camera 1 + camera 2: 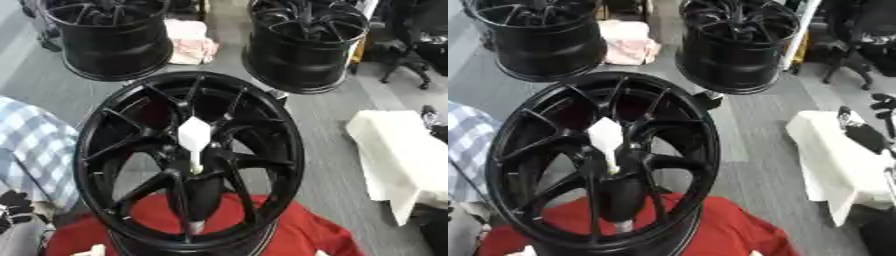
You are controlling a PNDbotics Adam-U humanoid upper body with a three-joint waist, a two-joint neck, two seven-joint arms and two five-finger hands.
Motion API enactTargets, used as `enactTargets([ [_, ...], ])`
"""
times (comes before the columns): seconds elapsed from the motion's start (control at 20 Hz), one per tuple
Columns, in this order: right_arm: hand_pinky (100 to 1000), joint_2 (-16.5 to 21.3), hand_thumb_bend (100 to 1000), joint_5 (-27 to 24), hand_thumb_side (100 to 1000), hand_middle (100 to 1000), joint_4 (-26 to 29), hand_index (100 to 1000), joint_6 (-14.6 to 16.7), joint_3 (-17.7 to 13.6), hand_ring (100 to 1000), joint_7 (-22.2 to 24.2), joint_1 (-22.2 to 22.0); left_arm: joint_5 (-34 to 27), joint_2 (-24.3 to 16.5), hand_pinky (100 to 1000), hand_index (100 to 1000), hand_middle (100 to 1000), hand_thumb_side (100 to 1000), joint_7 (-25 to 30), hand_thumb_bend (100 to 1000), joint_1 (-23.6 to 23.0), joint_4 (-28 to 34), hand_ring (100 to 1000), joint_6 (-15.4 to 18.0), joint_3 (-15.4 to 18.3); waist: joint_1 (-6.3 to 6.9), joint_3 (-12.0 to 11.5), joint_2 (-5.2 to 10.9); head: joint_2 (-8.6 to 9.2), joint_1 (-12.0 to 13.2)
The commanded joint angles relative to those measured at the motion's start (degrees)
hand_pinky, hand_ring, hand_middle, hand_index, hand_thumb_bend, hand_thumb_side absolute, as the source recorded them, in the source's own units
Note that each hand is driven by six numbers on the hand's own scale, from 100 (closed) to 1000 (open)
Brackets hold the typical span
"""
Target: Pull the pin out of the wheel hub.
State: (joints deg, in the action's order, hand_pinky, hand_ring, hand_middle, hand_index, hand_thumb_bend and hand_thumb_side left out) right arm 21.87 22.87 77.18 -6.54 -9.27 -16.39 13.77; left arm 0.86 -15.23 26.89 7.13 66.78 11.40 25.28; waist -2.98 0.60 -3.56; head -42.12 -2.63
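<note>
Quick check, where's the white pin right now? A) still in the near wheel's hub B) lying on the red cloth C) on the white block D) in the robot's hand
A: the white pin stands in the hub of the near wheel, its stem running down into the centre; no hand is on it.

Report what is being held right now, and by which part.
Nothing is held: the pin stands in the hub with no hand on it.
</note>
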Motion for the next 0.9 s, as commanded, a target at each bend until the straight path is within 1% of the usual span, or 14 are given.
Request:
enactTargets([
  [0.05,762,-4.5,187,-3.2,462,678,-1.5,855,4.2,3.3,675,-5.4,0.9,-0.4,-1.3,714,750,631,719,0.0,406,0.8,0.7,712,0.3,0.2,0.40,-0.2,0.08,0.77,-0.2],
  [0.15,747,-7.8,163,-4.8,454,652,-3.2,843,6.9,5.8,644,-7.6,0.8,-0.5,-1.2,714,750,632,719,0.0,405,0.9,0.7,713,0.3,0.1,0.59,-0.2,-0.08,0.86,-0.4],
  [0.25,741,-11.3,153,-6.7,453,642,-5.4,838,9.5,8.2,636,-9.6,0.2,-0.5,-1.1,715,750,632,719,0.1,405,1.1,0.6,713,0.4,0.1,0.84,-0.1,-0.29,1.02,-0.6],
  [0.4,737,-13.8,144,-8.0,453,628,-9.1,834,12.2,10.8,625,-10.4,-0.3,-0.6,-0.9,715,750,632,719,0.2,405,1.3,0.5,714,0.4,-0.1,1.11,-0.2,-0.52,1.24,-1.1],
  [0.6,729,-13.9,139,-8.4,444,606,-12.0,823,13.9,12.0,606,-11.2,0.3,-0.6,-1.0,715,751,633,721,0.4,405,1.2,0.7,716,0.7,-0.1,1.06,-0.1,-0.50,1.47,-1.8],
  [0.9,727,-13.4,136,-8.3,445,600,-13.6,823,14.4,13.1,600,-10.6,0.8,-0.4,-1.1,715,751,633,722,0.5,403,1.1,0.8,716,0.7,-0.1,1.02,0.0,-0.42,1.63,-2.1],
])
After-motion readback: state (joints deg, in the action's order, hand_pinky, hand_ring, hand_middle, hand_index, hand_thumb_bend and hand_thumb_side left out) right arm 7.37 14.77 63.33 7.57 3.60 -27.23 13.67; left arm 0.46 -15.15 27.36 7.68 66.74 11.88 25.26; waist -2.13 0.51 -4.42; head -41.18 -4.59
